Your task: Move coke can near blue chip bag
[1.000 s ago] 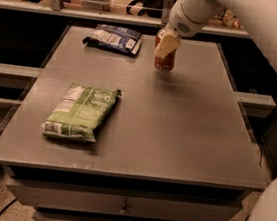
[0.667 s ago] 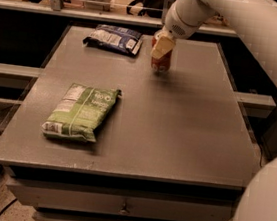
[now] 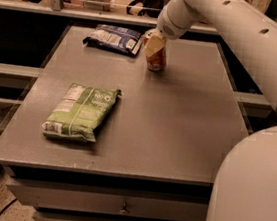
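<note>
The coke can (image 3: 156,62) is a red-orange can standing at the far middle of the grey table (image 3: 177,122). My gripper (image 3: 154,45) comes down from the white arm at the upper right and is opening to let go of the coke can, its pale fingers (image 3: 154,46) covering the can's upper half. The blue chip bag (image 3: 114,38) lies flat at the table's far edge, just left of the can, with a small gap between them.
A larger light green bag (image 3: 80,111) lies on the left half of the table. The white arm (image 3: 248,40) crosses the upper right, and the robot's body (image 3: 249,196) fills the lower right. Drawers (image 3: 116,208) sit under the table front.
The gripper has carried the coke can a little to the left, closer to the blue chip bag. The bags have not moved.
</note>
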